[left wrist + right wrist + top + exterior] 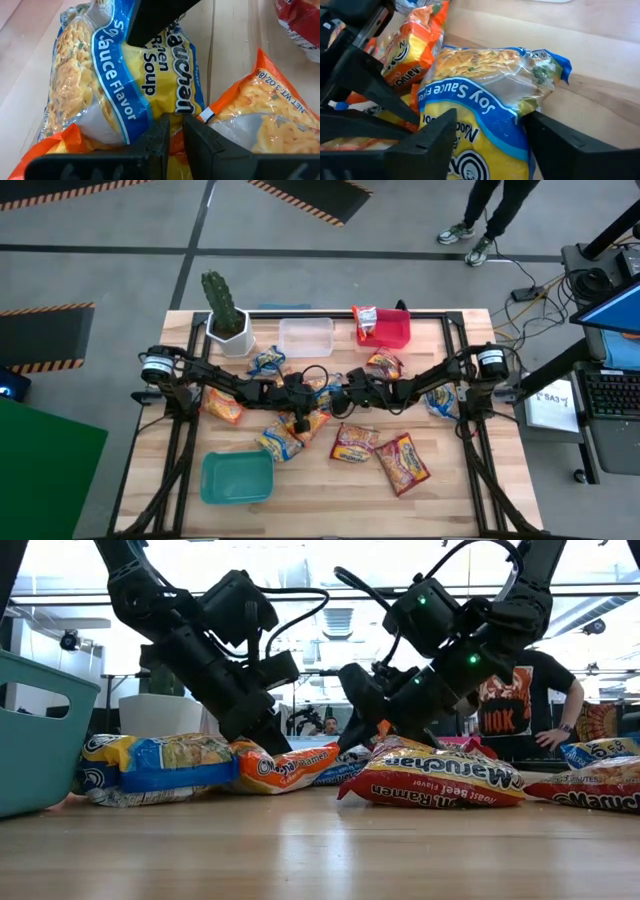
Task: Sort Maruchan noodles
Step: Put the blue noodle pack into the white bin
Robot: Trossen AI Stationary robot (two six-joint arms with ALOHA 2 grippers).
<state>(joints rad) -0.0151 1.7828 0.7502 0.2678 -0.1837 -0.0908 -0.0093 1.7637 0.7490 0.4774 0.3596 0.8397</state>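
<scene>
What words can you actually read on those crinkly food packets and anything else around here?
"Soy Sauce Flavor", "Ramen Soup": blue-and-yellow plastic noodle packet ahead of the left gripper.
"NET WT 3 OZ": orange plastic packet beside it.
"Soy Sauce Fla...": blue-and-yellow packet between the right gripper's fingers.
"Maruchan", "Ramen", "Roast Beef Flavor", upside down: red-and-yellow packet.
Shirt print on the person behind: "HOK" is readable.

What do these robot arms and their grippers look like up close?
Both arms are black and chunky, with looping black cables and round silver-capped bases at the table's edges. The right arm shows small green lights. The left gripper and right gripper each end in two flat, matte black fingers.
</scene>
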